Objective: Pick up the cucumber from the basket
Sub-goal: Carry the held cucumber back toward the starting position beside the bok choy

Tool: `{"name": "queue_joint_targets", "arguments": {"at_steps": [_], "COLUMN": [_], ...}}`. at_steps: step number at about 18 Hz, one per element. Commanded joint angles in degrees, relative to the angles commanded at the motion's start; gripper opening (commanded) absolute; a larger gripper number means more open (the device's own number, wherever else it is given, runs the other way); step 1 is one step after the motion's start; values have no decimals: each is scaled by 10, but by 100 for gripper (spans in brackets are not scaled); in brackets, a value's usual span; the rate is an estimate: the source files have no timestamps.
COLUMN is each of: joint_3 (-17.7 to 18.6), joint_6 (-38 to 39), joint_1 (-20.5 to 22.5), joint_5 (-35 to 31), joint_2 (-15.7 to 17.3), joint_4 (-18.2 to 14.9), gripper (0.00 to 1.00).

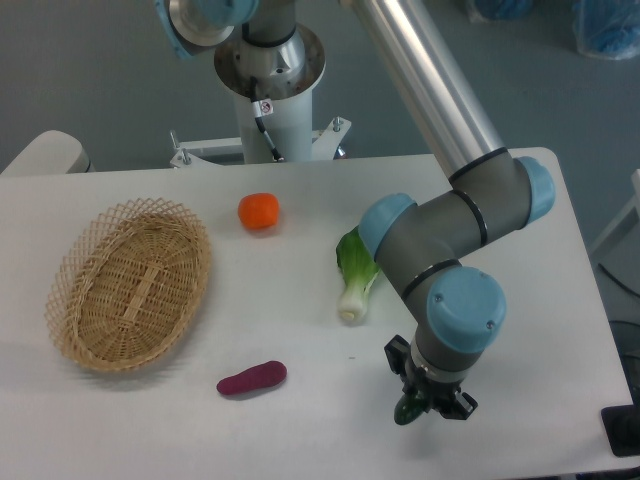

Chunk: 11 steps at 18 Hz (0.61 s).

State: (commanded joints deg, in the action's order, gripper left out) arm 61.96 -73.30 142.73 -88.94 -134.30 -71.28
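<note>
The oval wicker basket point(130, 285) sits at the left of the table and nothing shows inside it. My gripper point(432, 402) points down over the front right of the table, far from the basket. A dark green end of the cucumber point(406, 410) sticks out at the gripper's left side. The fingers appear closed on it. Most of the cucumber is hidden under the gripper and wrist. I cannot tell whether it touches the table.
A bok choy point(356, 275) lies mid-table next to the arm's elbow. An orange round fruit point(259, 211) sits behind the basket's right side. A purple oblong vegetable point(252, 378) lies in front of the basket. The table's front edge is close below the gripper.
</note>
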Motion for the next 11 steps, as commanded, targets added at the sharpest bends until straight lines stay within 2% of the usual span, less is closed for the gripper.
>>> {"name": "queue_joint_targets", "arguments": {"at_steps": [11], "joint_3": [4], "joint_6": [-8], "joint_1": [-4], "joint_5": [-15], "joint_2": [0], "joint_4": [5], "gripper": [19]}}
